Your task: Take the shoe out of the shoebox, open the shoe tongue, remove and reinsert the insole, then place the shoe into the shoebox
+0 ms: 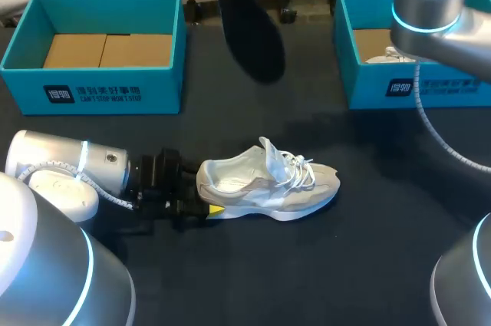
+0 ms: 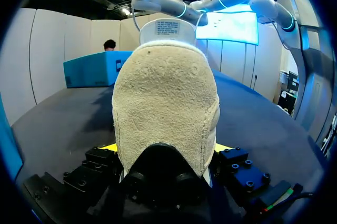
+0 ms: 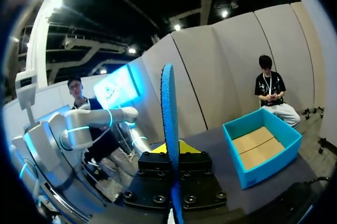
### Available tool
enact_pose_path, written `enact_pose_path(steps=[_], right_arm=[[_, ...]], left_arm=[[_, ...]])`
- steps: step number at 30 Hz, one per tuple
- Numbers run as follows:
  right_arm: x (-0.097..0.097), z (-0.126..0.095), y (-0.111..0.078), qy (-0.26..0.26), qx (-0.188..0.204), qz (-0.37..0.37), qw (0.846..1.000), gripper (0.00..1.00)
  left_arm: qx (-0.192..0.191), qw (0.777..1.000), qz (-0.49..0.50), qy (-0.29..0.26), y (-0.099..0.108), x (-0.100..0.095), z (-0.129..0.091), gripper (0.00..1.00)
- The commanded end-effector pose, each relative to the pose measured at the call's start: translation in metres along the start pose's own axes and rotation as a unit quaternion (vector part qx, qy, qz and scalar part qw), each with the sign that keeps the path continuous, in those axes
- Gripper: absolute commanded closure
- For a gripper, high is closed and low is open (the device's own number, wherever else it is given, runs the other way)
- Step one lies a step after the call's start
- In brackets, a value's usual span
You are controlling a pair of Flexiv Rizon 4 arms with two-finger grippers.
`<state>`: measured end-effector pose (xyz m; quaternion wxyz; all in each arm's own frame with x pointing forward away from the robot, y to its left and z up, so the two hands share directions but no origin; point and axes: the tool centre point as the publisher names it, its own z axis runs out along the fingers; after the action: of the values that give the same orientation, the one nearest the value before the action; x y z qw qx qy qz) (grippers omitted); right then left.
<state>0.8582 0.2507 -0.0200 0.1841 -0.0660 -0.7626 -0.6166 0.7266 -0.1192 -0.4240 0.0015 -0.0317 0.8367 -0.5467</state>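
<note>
The left gripper (image 1: 209,197) is clamping the heel of the shoe (image 1: 265,184) from both sides. The shoe is lying on its sole on the table (image 1: 368,265), between the middle and the near edge, with its toe pointing toward the right edge. The tongue (image 1: 270,153) is standing up and the laces (image 1: 299,169) are lying loose. The upper is likely handling as soft and light, while the heel counter is probably giving the firmest purchase. The right gripper (image 3: 172,156) is pinching one end of the insole (image 1: 253,34), which is hanging above the far edge, well apart from the shoe. The insole is probably thin, flexible and very light, so it is likely bending on contact. Gripping near the end and feeding the free end into the opening first is advisable. The far-left shoebox (image 1: 107,84) and far-right shoebox (image 1: 430,88) are sitting at the far corners.
</note>
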Motion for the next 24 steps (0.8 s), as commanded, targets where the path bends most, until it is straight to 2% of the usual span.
enact_pose_path(steps=[1, 2, 17, 19, 22, 24], right_arm=[[0.026, -0.012, 0.002, -0.021, -0.012, -0.024, 0.999, 1.00], [0.027, -0.012, 0.003, -0.017, -0.022, -0.028, 0.999, 1.00], [0.027, -0.012, 0.003, -0.017, -0.022, -0.028, 0.999, 1.00], [0.028, -0.016, 0.003, -0.020, -0.032, -0.011, 0.999, 1.00], [0.039, -0.030, 0.003, -0.032, -0.010, 0.039, 0.999, 1.00], [0.045, -0.039, 0.004, -0.034, -0.010, 0.058, 0.998, 1.00]], left_arm=[[-0.002, 1.000, 0.000, 0.000, 0.002, 0.000, 0.001, 1.00], [-0.002, 1.000, 0.000, 0.000, 0.002, 0.000, 0.001, 1.00], [-0.002, 1.000, 0.000, 0.000, 0.002, 0.000, 0.001, 1.00], [-0.002, 1.000, 0.000, 0.000, 0.002, 0.000, 0.001, 1.00], [-0.002, 1.000, 0.000, 0.000, 0.002, 0.000, 0.001, 1.00], [-0.002, 1.000, 0.000, 0.000, 0.002, 0.000, 0.001, 1.00]])
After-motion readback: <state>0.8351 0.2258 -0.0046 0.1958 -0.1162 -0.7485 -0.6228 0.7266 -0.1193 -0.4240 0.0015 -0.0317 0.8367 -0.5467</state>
